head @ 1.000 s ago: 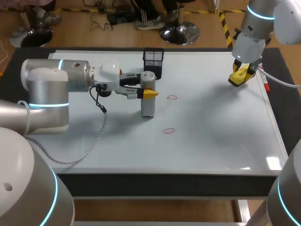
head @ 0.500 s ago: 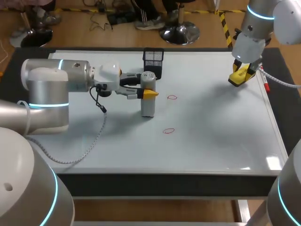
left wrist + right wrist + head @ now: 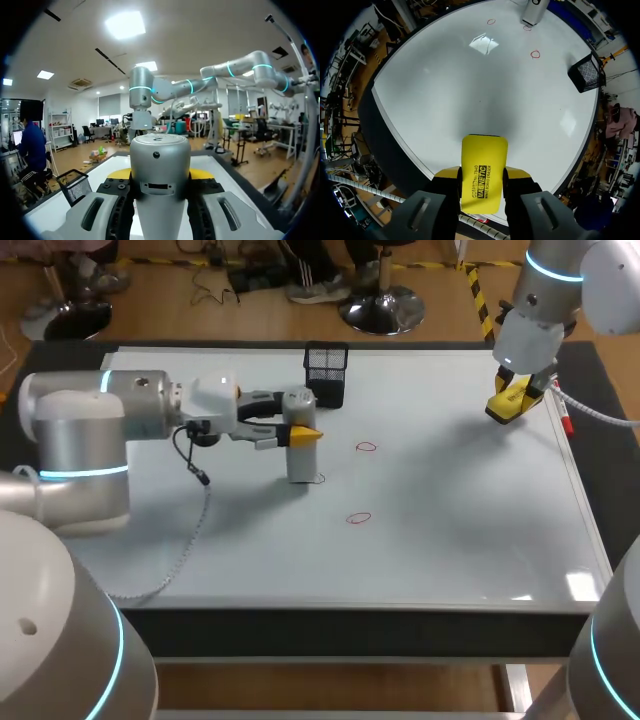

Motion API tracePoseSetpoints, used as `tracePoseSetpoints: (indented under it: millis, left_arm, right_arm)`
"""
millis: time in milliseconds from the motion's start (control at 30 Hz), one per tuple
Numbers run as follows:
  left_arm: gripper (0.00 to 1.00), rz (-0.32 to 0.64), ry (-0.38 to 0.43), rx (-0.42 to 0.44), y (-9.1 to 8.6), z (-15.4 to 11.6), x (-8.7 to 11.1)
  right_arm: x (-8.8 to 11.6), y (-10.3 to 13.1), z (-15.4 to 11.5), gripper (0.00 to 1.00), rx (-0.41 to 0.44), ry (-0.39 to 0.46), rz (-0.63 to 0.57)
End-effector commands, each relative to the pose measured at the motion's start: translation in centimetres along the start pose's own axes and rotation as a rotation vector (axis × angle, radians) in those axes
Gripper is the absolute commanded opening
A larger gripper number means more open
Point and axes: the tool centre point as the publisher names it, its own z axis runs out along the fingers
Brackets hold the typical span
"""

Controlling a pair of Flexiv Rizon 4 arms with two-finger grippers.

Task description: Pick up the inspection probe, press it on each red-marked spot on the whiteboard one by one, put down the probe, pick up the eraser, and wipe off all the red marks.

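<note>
The silver cylindrical probe (image 3: 300, 455) is held upright just above the whiteboard (image 3: 450, 510), left of centre, with my left gripper (image 3: 302, 432) shut on its upper part. In the left wrist view the probe (image 3: 160, 160) fills the gap between the fingers. Three red marks show: a small one (image 3: 320, 478) right by the probe's base, one (image 3: 366, 447) to its right, and one (image 3: 358, 518) nearer the front. My right gripper (image 3: 512, 400) hangs over the far right of the board, shut on the yellow eraser (image 3: 482, 172).
A black mesh basket (image 3: 326, 370) stands at the back edge, just behind the probe. A red marker (image 3: 567, 422) lies along the board's right edge. The board's front and right halves are bare white surface.
My left arm has shifted the probe a little to the left, uncovering the small red mark at its base. The right arm and eraser have not moved.
</note>
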Motion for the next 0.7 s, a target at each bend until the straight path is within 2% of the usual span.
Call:
tracePoseSetpoints:
  millis: [33, 433, 700]
  left_arm:
    - [0.0, 0.005, -0.082, -0.004, -1.3, -3.1, 1.6]
    - [0.0, 0.008, -0.231, -0.022, -2.8, -10.6, 3.2]
    - [0.0, 0.008, -0.321, -0.037, -3.0, -14.8, 4.9]
  right_arm:
    - [0.0, 0.0, -0.1, 0.0, 0.002, 0.003, -0.002]
    - [0.0, 0.0, -0.1, 0.0, 0.002, 0.003, -0.002]
    - [0.0, 0.0, -0.1, 0.0, 0.002, 0.003, -0.002]
